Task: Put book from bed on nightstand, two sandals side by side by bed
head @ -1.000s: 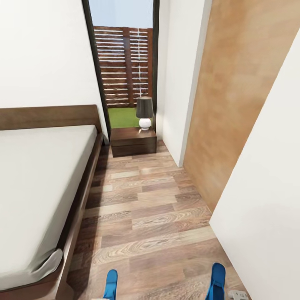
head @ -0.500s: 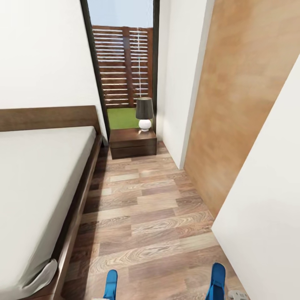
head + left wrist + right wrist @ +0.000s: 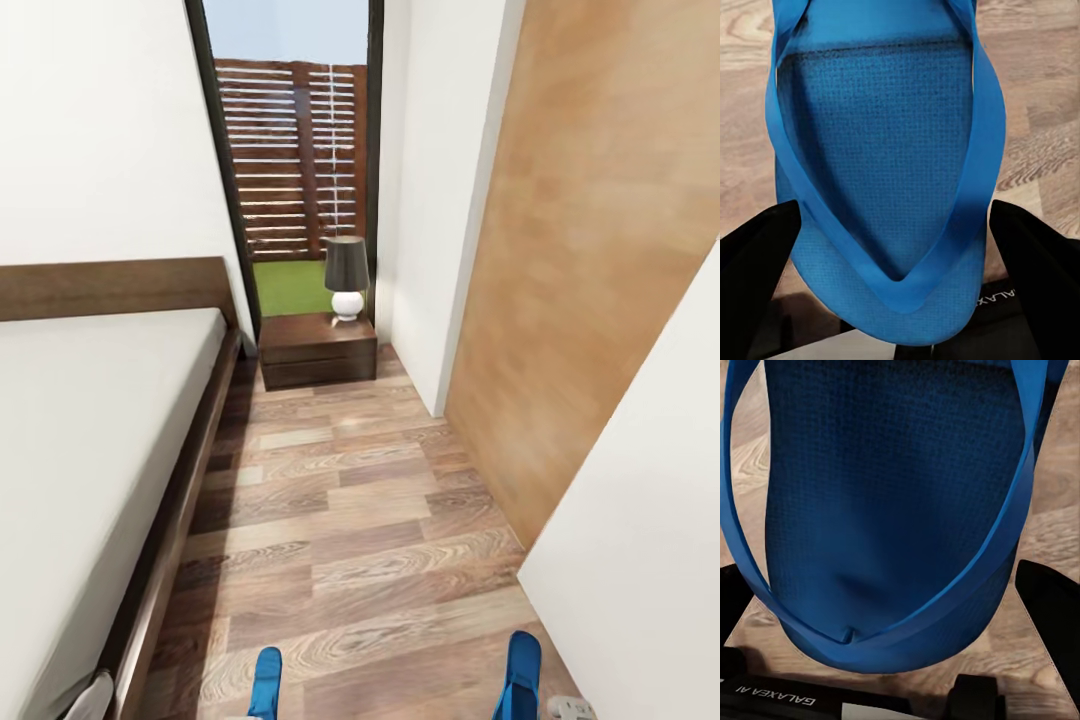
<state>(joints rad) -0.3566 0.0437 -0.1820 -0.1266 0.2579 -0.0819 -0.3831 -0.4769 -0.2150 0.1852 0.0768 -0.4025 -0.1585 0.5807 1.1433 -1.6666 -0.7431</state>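
Left hand (image 3: 900, 341) grips one blue sandal (image 3: 881, 172), right hand (image 3: 900, 690) the other (image 3: 892, 502) | bed (image 3: 90, 440) alongside, nightstand (image 3: 316, 350) ahead | neither sandal placed yet; book's progress cannot be judged

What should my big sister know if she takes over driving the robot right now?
Left gripper: jaws shut on one bright blue flat sandal, carried above the wood-plank floor.
Right gripper: jaws shut on the other bright blue flat sandal.
The large low bed with the off-white mattress is on the robot's left. The dark brown two-drawer nightstand stands ahead by the headboard, with a small dark-shaded lamp on top.
Done: both sandals picked up.
Left: set them side by side on the floor next to the bed, then find the book and put it on a nightstand.
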